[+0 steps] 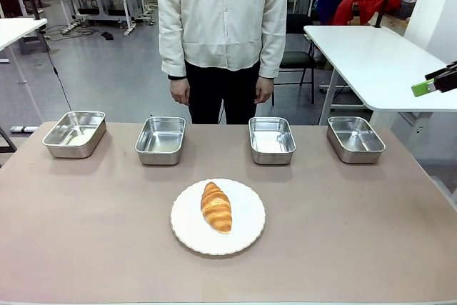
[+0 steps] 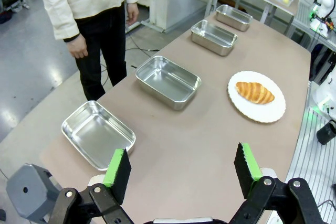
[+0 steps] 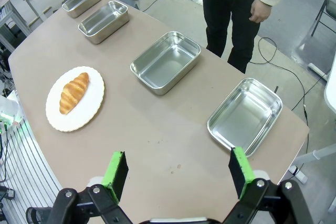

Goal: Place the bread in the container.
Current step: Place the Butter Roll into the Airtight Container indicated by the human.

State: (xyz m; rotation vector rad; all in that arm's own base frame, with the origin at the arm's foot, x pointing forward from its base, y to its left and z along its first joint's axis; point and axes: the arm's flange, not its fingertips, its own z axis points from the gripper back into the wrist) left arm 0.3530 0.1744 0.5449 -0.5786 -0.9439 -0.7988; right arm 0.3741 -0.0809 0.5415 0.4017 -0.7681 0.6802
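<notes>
Bread: the bread [image 1: 216,207] lay untouched on a white plate [image 1: 251,212], well ahead of both sets of jaws.
From the left jaws: it sat far ahead, toward the side of the right-hand pad [image 2: 247,163].
From the right jaws: it sat far ahead, past the left-hand pad [image 3: 116,170].
Container: four empty steel trays stood in a row beyond the plate. The middle-left tray [image 1: 161,156] and middle-right tray [image 1: 272,156] were nearest the bread. Which one was meant could not be told.
Left jaws: released, spread wide, gripping nothing, high over the surface [image 1: 357,233].
Right jaws: likewise released and bare.
Step in hand: probably the reach for the bread, not yet begun.
Doing it well: descend over the bread's thick middle with the jaws across its narrow width. Clench softly, since the crust would likely crush. Lift clear of the plate, then let go low inside a tray.
Person: their hands hung by their sides, beyond the trays.
</notes>
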